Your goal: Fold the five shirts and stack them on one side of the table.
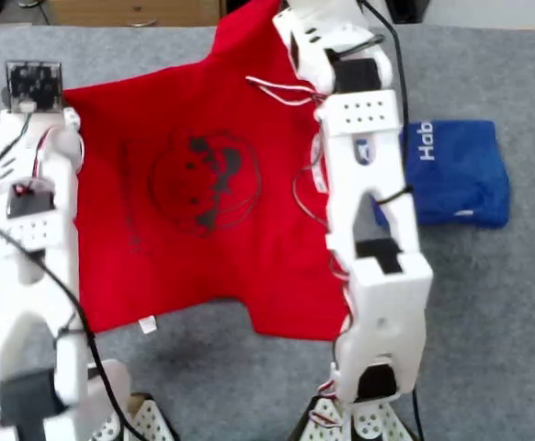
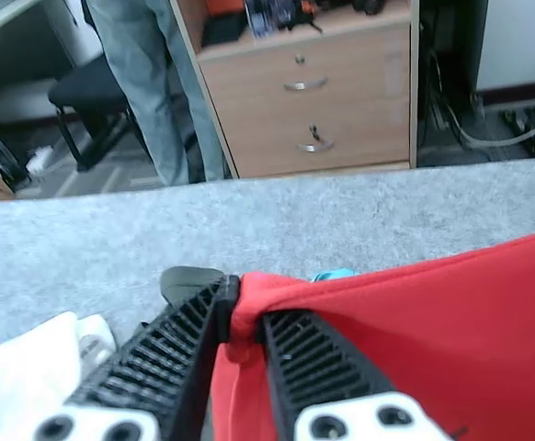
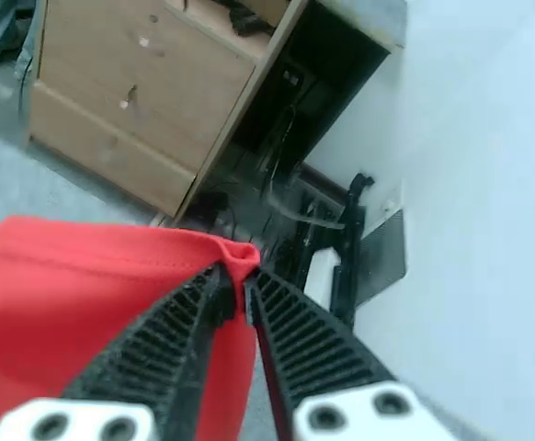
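A red shirt point(image 1: 249, 276) is spread flat over the grey table point(image 1: 488, 303), with a dark round print point(image 1: 203, 179) facing up at its middle and a small white tag point(image 1: 146, 323) at the near hem. One far corner of the shirt is pinched between the fingers of the left gripper point(image 2: 235, 294); the fingers are closed on the cloth, and the fabric is seen bunched between them and draped away to one side. In the high view this corner sits at the far left of the shirt, just beside the left arm. The other far corner is clamped in the right gripper point(image 3: 240, 276), whose fingers are pressed narrowly together on a folded tip of red cloth; this corner is held near the table's far edge. A folded blue shirt point(image 1: 456, 175) lies on the table to the right of the right arm, apart from the red one. A white cloth point(image 2: 19, 367) is seen near the left gripper.
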